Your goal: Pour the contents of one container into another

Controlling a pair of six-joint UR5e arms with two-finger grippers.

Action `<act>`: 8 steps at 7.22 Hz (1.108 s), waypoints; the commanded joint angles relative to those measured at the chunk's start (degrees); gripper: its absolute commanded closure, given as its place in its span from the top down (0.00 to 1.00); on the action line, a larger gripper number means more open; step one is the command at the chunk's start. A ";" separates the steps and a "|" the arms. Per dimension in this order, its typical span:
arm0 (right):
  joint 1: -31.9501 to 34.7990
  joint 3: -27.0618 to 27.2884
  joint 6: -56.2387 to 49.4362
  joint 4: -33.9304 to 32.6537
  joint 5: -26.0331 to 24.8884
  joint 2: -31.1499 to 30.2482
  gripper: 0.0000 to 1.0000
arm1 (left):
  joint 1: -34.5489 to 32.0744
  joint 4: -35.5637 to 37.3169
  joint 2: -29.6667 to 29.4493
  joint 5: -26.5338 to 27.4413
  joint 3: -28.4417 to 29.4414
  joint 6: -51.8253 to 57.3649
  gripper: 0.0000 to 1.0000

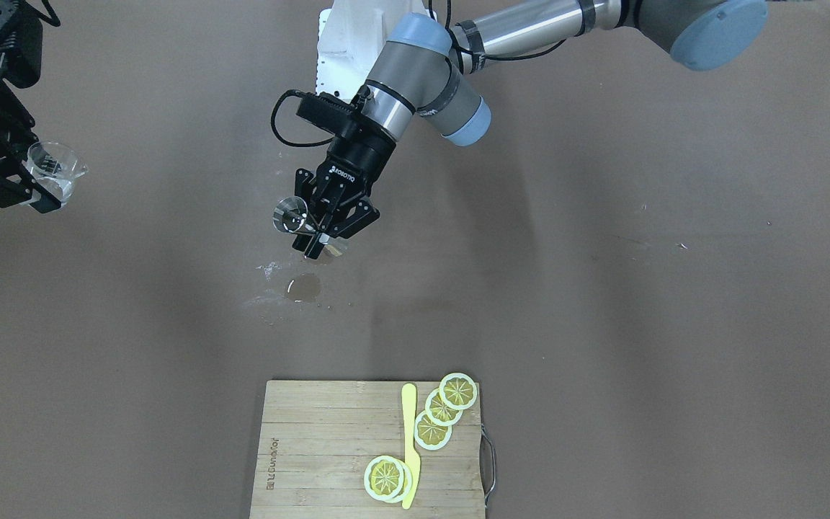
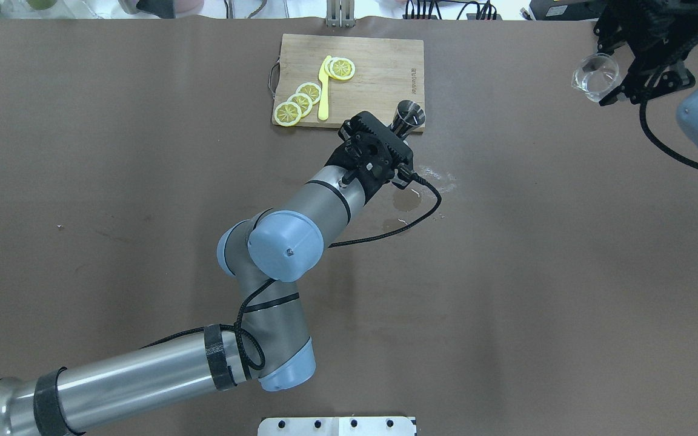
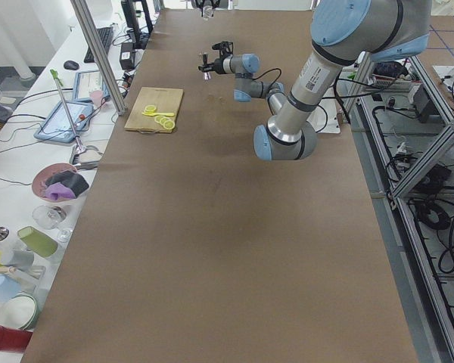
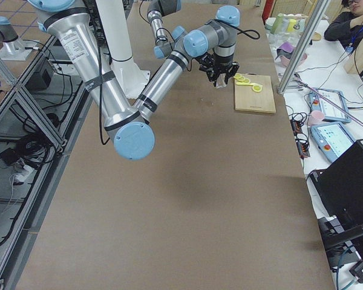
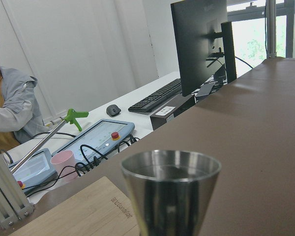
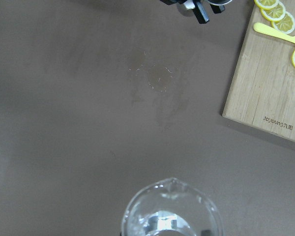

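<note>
A conical polished steel jigger (image 5: 170, 191) is clenched in the left gripper (image 1: 323, 241), with a wet spill patch (image 1: 303, 287) on the brown table (image 1: 602, 324) just beneath that gripper. Well apart from it, the right gripper (image 2: 624, 85) clasps a clear glass spouted beaker (image 2: 595, 75) aloft.

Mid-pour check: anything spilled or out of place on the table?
Yes: a wet patch with pale splash marks lies on the table, close to the left gripper, which holds the metal jigger. It looks like spilled liquid. The glass beaker in the right gripper is held well off to the side.
</note>
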 commanded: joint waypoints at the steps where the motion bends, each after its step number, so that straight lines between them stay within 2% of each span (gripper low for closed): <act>1: 0.29 -2.26 4.42 10.42 3.72 -3.54 0.00 | 0.00 -0.05 0.46 0.00 -0.47 0.09 0.00; 3: 0.29 -6.30 9.51 19.73 5.92 -3.71 0.00 | -0.17 -6.07 3.53 0.09 -1.88 0.18 0.00; 6: 0.29 -14.11 14.79 35.44 9.09 -4.68 0.00 | -1.23 -8.74 8.09 0.18 -3.36 0.18 0.00; 7: 0.37 -16.41 17.59 41.25 9.27 -5.12 0.00 | -1.58 -12.14 10.72 0.18 -3.28 0.18 0.00; 8: 0.29 -17.48 19.28 46.44 9.54 -7.21 0.00 | -2.97 -13.22 11.62 0.18 -3.37 0.26 0.00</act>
